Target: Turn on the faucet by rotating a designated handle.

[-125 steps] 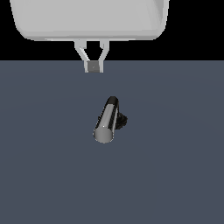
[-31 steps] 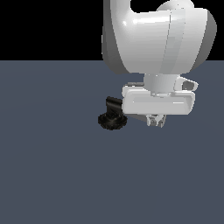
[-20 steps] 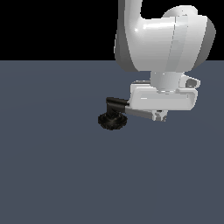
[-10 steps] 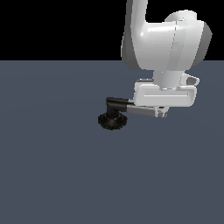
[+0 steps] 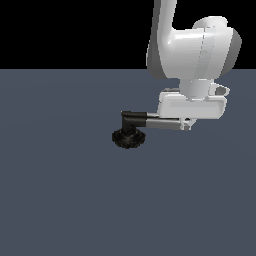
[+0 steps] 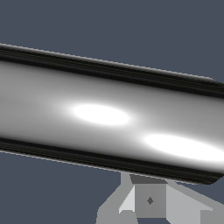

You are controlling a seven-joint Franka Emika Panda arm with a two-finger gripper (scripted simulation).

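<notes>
The faucet (image 5: 128, 138) stands on its black ribbed disc base, with a dark elbow (image 5: 133, 118) on top. Its handle (image 5: 162, 122), a chrome bar, lies level and points to the exterior view's right. The far end of the bar is covered by the white hand. My gripper (image 5: 187, 125) sits at that far end, its fingers pressed against the bar's side, not around it. In the wrist view the handle (image 6: 109, 118) fills the frame, and the fingers (image 6: 149, 200) show together behind it, shut on nothing.
The faucet stands on a flat dark grey-blue floor (image 5: 65, 200). The large white arm (image 5: 192, 47) rises above the handle's far end at the exterior view's upper right. No other objects show.
The hand has slid towards the exterior view's right. More of the chrome bar now shows between the elbow and the hand, and the bar has swung round with the fingers.
</notes>
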